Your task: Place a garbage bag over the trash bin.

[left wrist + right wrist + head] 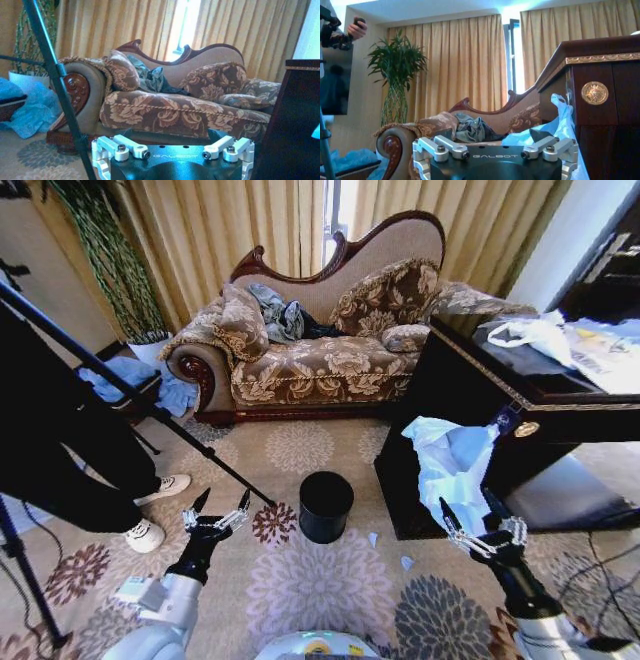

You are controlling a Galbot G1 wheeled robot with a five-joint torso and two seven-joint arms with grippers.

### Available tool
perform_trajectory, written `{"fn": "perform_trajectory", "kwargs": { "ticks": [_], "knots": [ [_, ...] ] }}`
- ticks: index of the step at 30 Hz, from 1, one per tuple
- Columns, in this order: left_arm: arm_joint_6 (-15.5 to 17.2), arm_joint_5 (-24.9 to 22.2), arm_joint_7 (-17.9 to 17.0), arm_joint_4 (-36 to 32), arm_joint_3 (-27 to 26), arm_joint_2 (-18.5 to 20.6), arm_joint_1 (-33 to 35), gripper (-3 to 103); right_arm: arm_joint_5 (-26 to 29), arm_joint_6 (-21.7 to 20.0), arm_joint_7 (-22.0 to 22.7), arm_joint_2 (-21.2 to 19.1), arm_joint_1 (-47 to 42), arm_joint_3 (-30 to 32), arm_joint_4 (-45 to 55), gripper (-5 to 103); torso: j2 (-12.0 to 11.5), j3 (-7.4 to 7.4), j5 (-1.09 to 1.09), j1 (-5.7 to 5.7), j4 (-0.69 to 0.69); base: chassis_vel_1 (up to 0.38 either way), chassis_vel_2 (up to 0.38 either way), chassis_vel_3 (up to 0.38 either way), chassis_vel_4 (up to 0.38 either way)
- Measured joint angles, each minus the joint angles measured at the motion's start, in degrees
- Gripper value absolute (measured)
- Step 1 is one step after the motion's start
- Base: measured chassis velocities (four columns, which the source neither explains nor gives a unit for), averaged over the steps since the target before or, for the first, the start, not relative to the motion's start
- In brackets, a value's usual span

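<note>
The trash bin (pixel 326 506) is a small black cylinder standing upright on the patterned carpet, straight ahead of me. The garbage bag (pixel 450 465) is crinkly pale blue-white plastic, hanging against the front corner of a dark cabinet (pixel 450 380). My right gripper (pixel 465 498) is open just below the bag's lower end, and I cannot tell whether it touches the plastic. The right wrist view shows the bag (pixel 561 125) close ahead, beside the cabinet's edge. My left gripper (pixel 224 498) is open and empty, high over the carpet to the left of the bin.
A carved sofa (pixel 320 360) with clothes on it stands behind the bin. A tripod leg (pixel 140 400) slants across the left, and a person's legs (pixel 90 470) stand there. More plastic bags (pixel 560 340) lie on the cabinet top. Small scraps (pixel 405 562) dot the carpet.
</note>
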Motion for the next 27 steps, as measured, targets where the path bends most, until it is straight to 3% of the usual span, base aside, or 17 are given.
{"fn": "perform_trajectory", "kwargs": {
  "ticks": [7,14,19,23,24,26,27],
  "knots": [
    [-0.13,-0.46,0.42,0.0,0.23,7.22,-0.7,100,-2.26,0.35,1.37,0.79,-0.11,0.71,-0.55,100,0.0,0.0,0.0,0.0,-0.01,0.0,0.0,0.0,0.0],
    [1.26,-2.47,-0.09,0.44,0.64,8.82,-2.36,100,-2.4,0.66,1.66,1.19,-0.2,1.25,-0.57,100,0.0,0.0,0.0,0.0,0.0,0.0,0.0,0.0,0.0],
    [2.11,-4.13,-1.33,1.29,0.63,13.65,-3.87,100,-2.35,0.3,1.52,1.11,-0.21,1.32,-0.66,100,0.0,0.0,0.0,0.0,0.01,0.0,0.0,0.0,0.0],
    [5.62,-10.67,-3.49,2.01,0.36,20.0,-8.89,100,-2.44,0.09,1.3,1.38,-0.26,1.11,-0.85,100,0.0,0.0,0.0,0.0,0.0,0.0,0.0,0.0,0.0],
    [5.62,-10.67,-3.49,2.01,0.36,20.0,-8.89,100,-2.44,0.09,1.3,1.38,-0.26,1.11,-0.85,100,0.0,0.0,0.0,0.0,0.0,0.0,0.0,0.0,0.0],
    [7.89,-16.43,-5.01,2.41,1.0,23.44,-11.77,100,-2.46,0.09,1.26,1.46,-0.42,1.12,-1.03,100,0.0,0.0,-0.01,0.0,0.0,0.0,0.0,0.0,0.0],
    [9.38,-21.78,-6.48,3.11,1.63,26.48,-14.14,100,-2.39,0.09,1.25,1.47,-0.6,1.32,-1.25,100,0.0,0.0,0.0,0.0,-0.01,0.0,0.0,0.0,0.0]
  ]
}}
